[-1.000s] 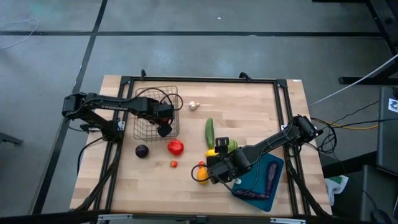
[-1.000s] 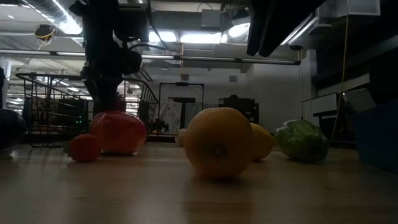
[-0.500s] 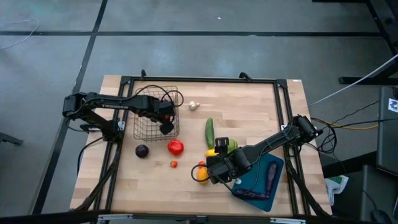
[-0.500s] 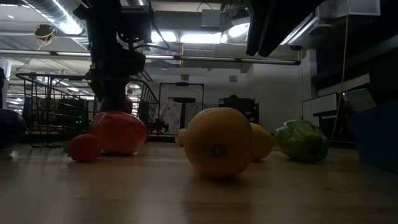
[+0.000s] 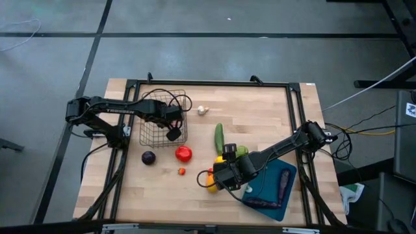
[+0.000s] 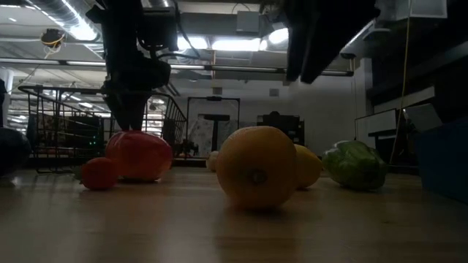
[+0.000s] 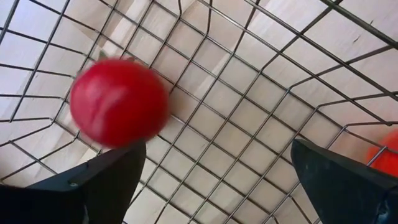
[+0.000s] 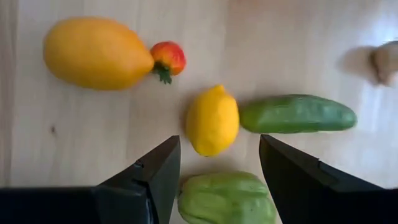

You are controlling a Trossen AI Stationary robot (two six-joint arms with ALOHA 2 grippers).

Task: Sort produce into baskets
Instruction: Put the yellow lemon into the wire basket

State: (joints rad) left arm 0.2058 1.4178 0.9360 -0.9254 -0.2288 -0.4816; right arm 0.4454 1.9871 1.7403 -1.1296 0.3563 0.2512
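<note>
High view: we see the left gripper (image 5: 173,132) over the wire basket (image 5: 151,133), near its right wall. In the left wrist view its fingers (image 7: 106,180) are spread wide w/ nothing between them; a red tomato (image 7: 118,111) sits apart from them, in front of the basket's mesh. Right gripper (image 5: 225,170) hovers by the lemon (image 8: 212,121), pepper (image 8: 226,198) & cucumber (image 8: 297,114); jaws part open, empty, astride the lemon's near end. Orange fruit (image 8: 97,53) & small red piece (image 8: 167,59) lie beyond. Teal tray (image 5: 273,187) is at the table's right, holding two eggplants (image 5: 283,184).
</note>
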